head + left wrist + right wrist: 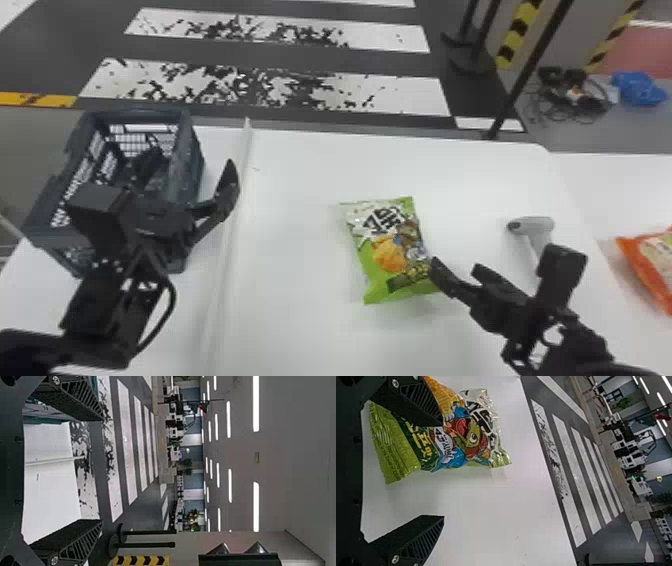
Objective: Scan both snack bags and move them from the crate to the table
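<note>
Black and close by, the left arm (102,300) comes up from the bottom of the head view to the left gripper (101,470). Its two fingers are wide apart with nothing between them. It is by the dark crate (194,172), and the arm hides part of that crate, so what may lie inside is hard to tell.

The right gripper (442,471) has its fingers apart too, and they hold nothing. One finger is right by the green snack bag (390,250), over its edge, but whether they touch is not clear. That bag lies flat on the white table (295,215). The orange bag (655,262) lies far off to the right, cut by the edge of the head view. The grey scanner (532,225) lies on the table near the right gripper, in no one's grip.

Both bags are out of the crate, so the moving part looks done, but the job is still going on. Whether both were scanned, no one can tell from here. The next move is easy: close the right gripper on the green bag.
</note>
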